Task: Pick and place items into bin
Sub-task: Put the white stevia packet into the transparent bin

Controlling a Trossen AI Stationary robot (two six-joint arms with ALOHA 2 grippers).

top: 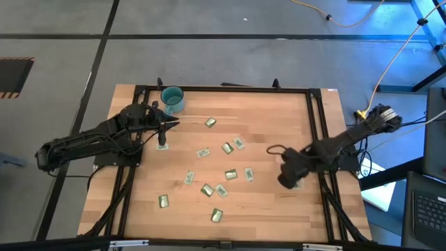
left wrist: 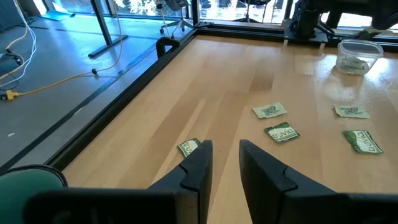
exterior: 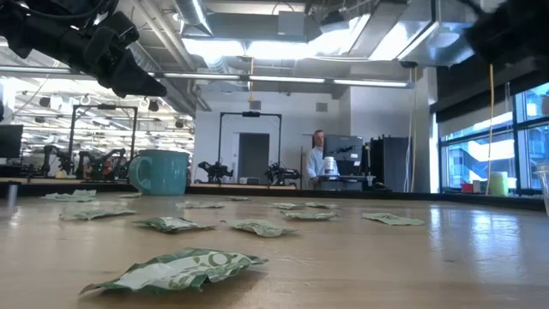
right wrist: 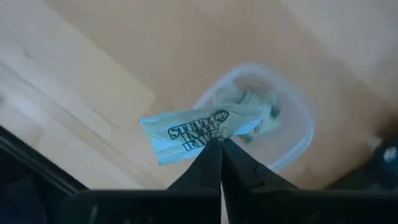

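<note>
Right wrist view: right gripper (right wrist: pixel 219 144) has its fingers pinched together on 1 edge of a pale green packet (right wrist: pixel 198 132), held over the clear bin (right wrist: pixel 292 146).
Bin: see-through plastic cup with a rounded rim, on the table's right side; at least 1 packet already lies inside.
Left gripper (left wrist: pixel 225 158): partly open, holding nothing, hovering near the teal mug (top: pixel 172 98).
Loose packets (top: pixel 229 175): about 12 scattered flat across the middle of the wooden table (top: pixel 279 216).
Handling: likely very light and thin; the wrapper is crinkled and bends under a pinch, and its glossy skin may slip.
Grip point: an edge or corner, since the flat face sits flush on the wood.
Materials: shiny foil wrappers with dark print, smooth pale butcher-block boards, dark metal frame.
</note>
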